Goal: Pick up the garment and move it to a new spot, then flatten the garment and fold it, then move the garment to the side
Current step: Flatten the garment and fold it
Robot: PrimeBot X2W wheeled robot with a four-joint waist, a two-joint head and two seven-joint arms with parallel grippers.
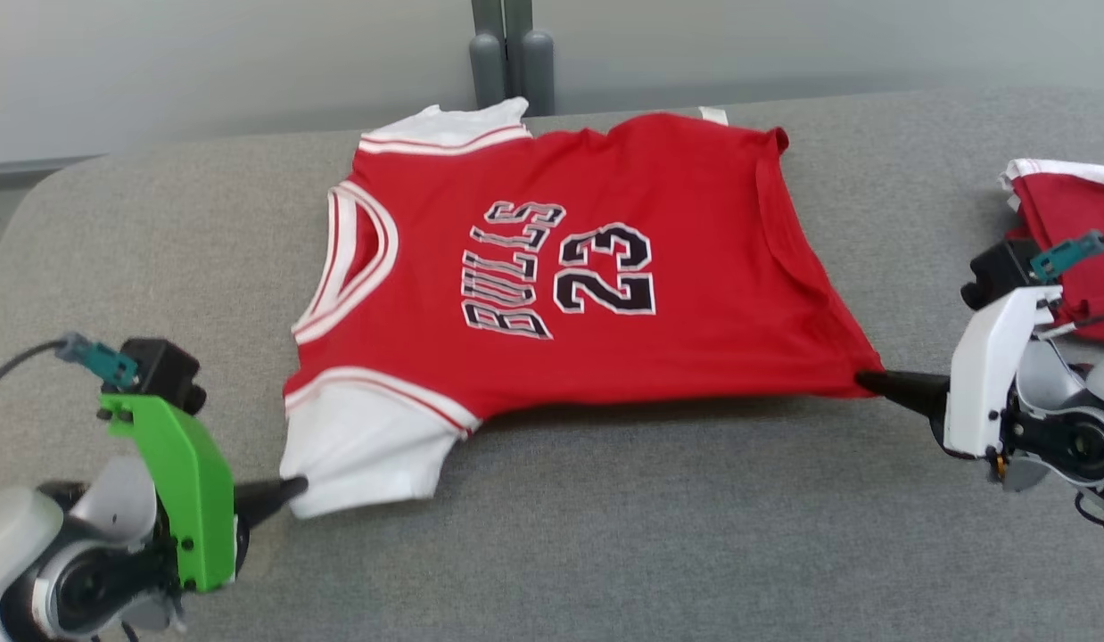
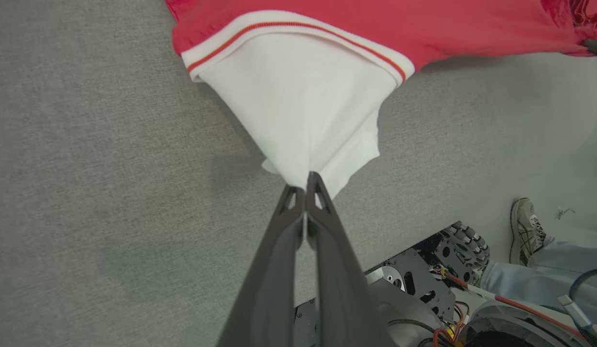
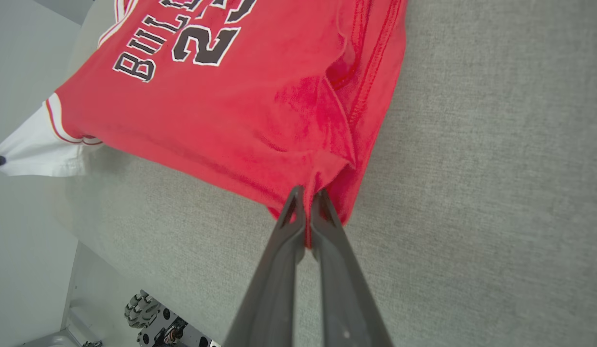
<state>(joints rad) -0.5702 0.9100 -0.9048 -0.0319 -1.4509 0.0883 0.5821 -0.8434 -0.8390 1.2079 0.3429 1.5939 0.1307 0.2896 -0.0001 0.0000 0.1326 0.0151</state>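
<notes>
The garment is a red jersey with white sleeves and "BULLS 23" on the chest, spread across the grey table with its near edge lifted. My left gripper is shut on the tip of the white sleeve, which is pulled into a cone toward the fingertips. My right gripper is shut on the red hem corner at the jersey's right end, and the cloth bunches where the fingers pinch it. The near edge hangs stretched between both grippers.
A second red and white garment lies at the table's right edge behind my right wrist. Two grey posts stand behind the table. A person's shoe and my wheeled base are on the floor below the table's near edge.
</notes>
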